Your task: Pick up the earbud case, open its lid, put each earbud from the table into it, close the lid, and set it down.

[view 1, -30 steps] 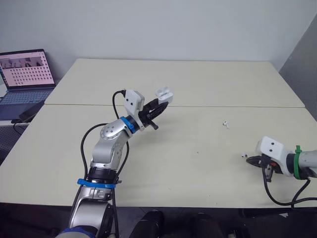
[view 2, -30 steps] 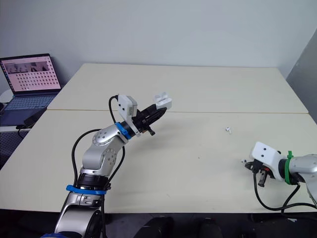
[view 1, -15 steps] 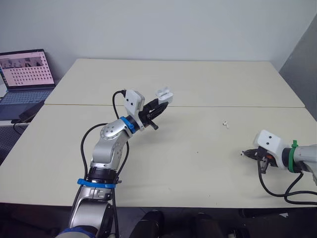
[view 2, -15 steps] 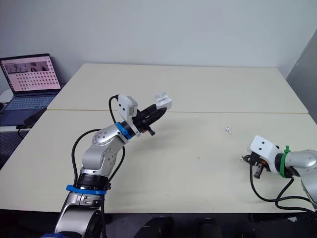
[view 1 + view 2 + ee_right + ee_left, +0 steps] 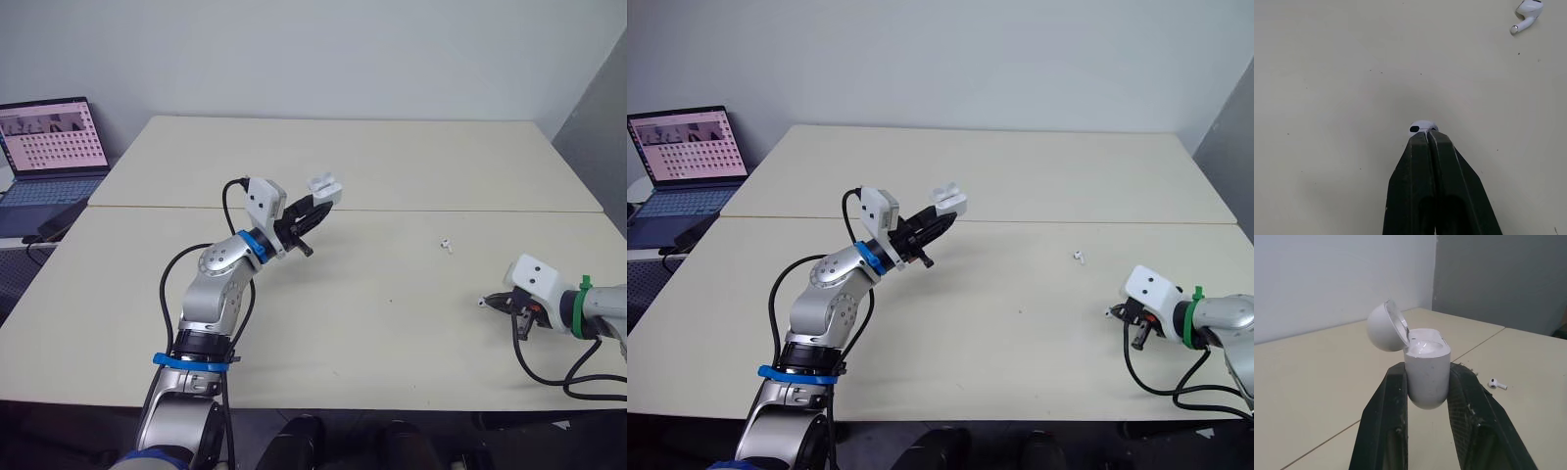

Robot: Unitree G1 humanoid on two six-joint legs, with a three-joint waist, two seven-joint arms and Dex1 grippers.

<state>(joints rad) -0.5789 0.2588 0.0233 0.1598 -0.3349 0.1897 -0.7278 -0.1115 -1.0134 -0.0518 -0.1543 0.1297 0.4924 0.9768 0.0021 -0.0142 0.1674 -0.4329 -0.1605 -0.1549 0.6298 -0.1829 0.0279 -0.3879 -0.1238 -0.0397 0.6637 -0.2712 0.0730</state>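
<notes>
Laptop: a laptop (image 5: 49, 147) sits open at the far left, off the table (image 5: 392, 157), and has no part in the job.
Left gripper: the left gripper (image 5: 318, 209) is raised over the left-centre of the table, its two fingers clamped on the lower body of the earbud case (image 5: 1426, 377).
Earbud case: it is held upright and clear of the table, with its lid (image 5: 1385, 326) swung back and both wells exposed and apparently empty.
Case handling: light, hard, smooth plastic, likely to slip or twist in the grip; the hold on the rounded body below the hinge looks right, as it leaves the lid and opening free.
Loose earbud: one loose earbud (image 5: 446, 245) lies on the table right of centre, well apart from both grippers.
Right gripper: the right gripper (image 5: 1426, 137) is low near the table's right edge, fingers pressed together, with the second earbud (image 5: 1422, 128) just at their very tips.
Second earbud: whether it is clear of the table cannot be told.
Earbud handling: tiny, glossy and nearly weightless, probably apt to squirt out of a shallow pinch; gripping across the stem should be steadier than on the rounded head.
</notes>
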